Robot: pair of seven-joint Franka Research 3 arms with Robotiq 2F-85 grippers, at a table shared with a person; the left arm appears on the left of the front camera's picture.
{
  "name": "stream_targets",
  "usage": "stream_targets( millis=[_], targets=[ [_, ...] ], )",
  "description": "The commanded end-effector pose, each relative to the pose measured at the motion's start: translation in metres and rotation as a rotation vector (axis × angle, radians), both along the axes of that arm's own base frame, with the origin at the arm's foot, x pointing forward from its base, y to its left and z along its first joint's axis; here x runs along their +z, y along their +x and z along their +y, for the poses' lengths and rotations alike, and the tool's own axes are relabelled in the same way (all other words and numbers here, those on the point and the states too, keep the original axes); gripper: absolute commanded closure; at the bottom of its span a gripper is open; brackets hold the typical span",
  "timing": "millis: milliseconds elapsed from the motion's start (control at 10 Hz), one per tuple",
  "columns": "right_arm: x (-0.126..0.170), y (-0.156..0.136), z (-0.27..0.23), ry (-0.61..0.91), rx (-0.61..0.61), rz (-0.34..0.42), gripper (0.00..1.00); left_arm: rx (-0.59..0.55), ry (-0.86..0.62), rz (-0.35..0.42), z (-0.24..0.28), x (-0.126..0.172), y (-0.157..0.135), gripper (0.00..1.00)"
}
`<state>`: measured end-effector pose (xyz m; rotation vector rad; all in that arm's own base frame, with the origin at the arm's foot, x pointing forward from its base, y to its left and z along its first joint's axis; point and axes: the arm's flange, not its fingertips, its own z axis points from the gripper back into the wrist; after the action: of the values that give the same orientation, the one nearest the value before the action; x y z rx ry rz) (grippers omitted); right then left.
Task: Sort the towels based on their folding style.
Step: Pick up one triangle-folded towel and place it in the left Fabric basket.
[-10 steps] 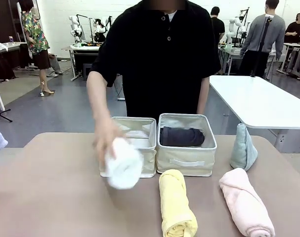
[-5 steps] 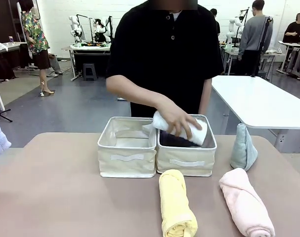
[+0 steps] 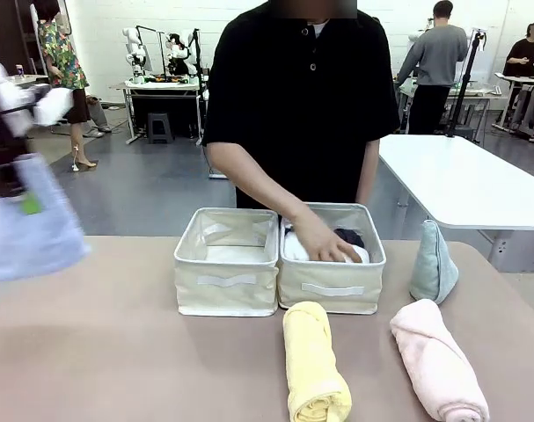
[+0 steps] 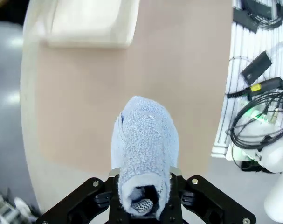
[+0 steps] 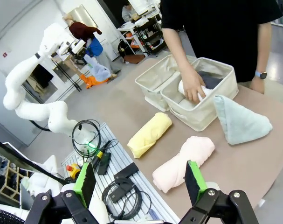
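The table (image 3: 99,352) is stretching across the front view, and a person (image 3: 302,97) in a black shirt is standing at its far side. Two cream bins are sitting side by side near the far edge, touching: one (image 3: 224,294) on the robot's left, the other (image 3: 330,294) on its right.

A rolled pink towel (image 3: 438,369) is lying on the table toward the robot's right. A rolled yellow towel (image 3: 313,365) is lying just in front of the right-hand bin. A folded teal towel (image 3: 434,264) is standing upright just beside that bin's right wall.

A folded blue towel (image 3: 29,233) is hanging in the air above the table's left end, well apart from the bins. The left gripper (image 4: 143,196) is holding it, jaws clamped on the towel's near end.

A white towel (image 3: 293,249) and a dark grey towel (image 3: 347,236) are lying inside the right-hand bin. The person's hand (image 3: 324,246) is pressing down on the white one.

The right gripper (image 5: 140,175) is hovering above the table's edge on the robot's side, with its jaws standing wide apart and nothing between them.
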<state>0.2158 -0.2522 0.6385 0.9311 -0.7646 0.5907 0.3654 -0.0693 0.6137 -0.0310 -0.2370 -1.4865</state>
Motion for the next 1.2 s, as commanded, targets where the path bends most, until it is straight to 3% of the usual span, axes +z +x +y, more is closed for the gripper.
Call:
stream_targets(
  millis=[0,300,500,1100],
  targets=[
    [0.003,0.001,0.0,0.02,0.007,-0.022,0.0,-0.144,-0.002,0.058,-0.05,0.026,0.063,0.79],
    [0.003,0.001,0.0,0.02,0.007,-0.022,0.0,-0.2,0.028,0.113,-0.114,0.022,0.091,0.79],
    [0.003,0.001,0.0,0.02,0.007,-0.022,0.0,-0.191,0.022,0.084,-0.124,0.006,0.087,0.79],
    [0.003,0.001,0.0,0.02,0.007,-0.022,0.0,-0.184,0.044,0.099,-0.127,0.006,0.092,0.79]
  ],
)
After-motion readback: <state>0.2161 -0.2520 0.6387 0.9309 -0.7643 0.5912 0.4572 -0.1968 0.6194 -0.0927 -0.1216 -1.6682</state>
